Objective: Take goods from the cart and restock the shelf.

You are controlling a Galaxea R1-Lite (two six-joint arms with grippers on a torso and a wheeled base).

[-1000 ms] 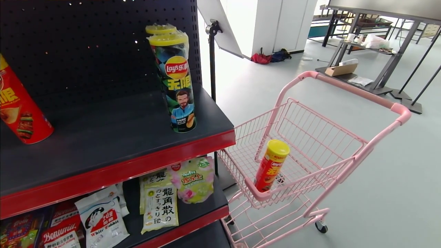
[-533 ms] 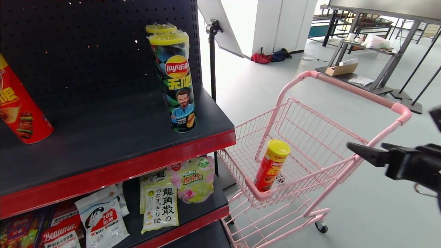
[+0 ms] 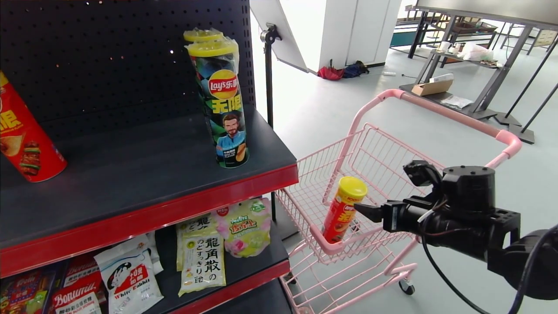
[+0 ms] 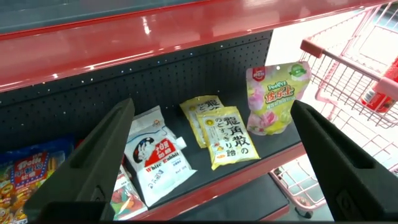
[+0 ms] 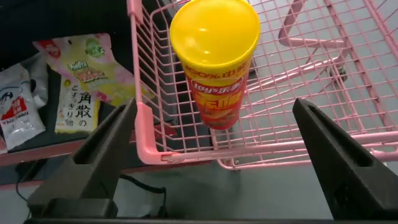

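Note:
A red chips can with a yellow lid [image 3: 344,209] stands leaning in the front corner of the pink cart [image 3: 436,109]. My right gripper [image 3: 386,187] hangs open over the cart basket, just right of the can and apart from it. From the right wrist, the can [image 5: 217,68] sits between and beyond the spread fingers of the right gripper [image 5: 212,106]. My left gripper [image 4: 212,104] is open and holds nothing, facing the lower shelf of snack bags [image 4: 227,134]. The dark upper shelf board [image 3: 130,174] carries a tall green-black can [image 3: 224,104] and a red can [image 3: 26,139].
Snack bags [image 3: 200,253] hang and lie on the lower shelf under the red front edge [image 3: 174,205]. A light stand pole [image 3: 269,87] rises between shelf and cart. Grey floor spreads to the right, with metal racks [image 3: 457,56] far behind.
My right arm has come in from the right edge and now reaches over the cart basket, its open gripper close to the can. The can and shelf goods have not moved.

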